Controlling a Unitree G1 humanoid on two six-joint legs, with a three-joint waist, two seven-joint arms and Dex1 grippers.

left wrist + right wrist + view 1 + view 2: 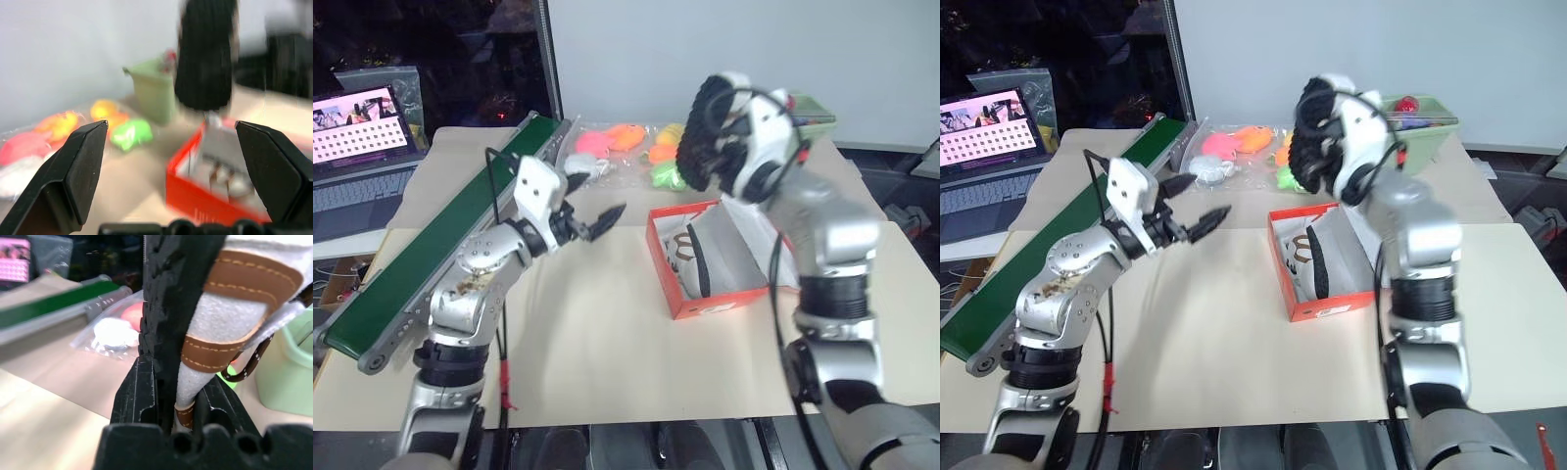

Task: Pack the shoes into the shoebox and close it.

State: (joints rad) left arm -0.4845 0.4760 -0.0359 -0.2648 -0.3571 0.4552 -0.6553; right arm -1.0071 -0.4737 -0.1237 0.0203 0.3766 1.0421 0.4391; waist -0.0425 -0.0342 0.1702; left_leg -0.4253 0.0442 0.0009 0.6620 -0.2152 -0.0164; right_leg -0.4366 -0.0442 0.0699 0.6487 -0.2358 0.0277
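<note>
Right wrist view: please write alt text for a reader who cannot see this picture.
The right gripper holds a light-grey shoe with brown straps and a black sole, its black fingers closed on it. Behind lie a bag of coloured toys, a green conveyor belt and a pale green bin.

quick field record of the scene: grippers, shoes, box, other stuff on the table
left gripper: open, empty, above the table
right gripper: shut on a shoe, held in the air over the box
box: orange-red, open, on the table
second shoe: lying inside the box
bin: pale green, behind the box
toys: coloured, bagged, at the table's far side
conveyor: green belt, on the left
</note>
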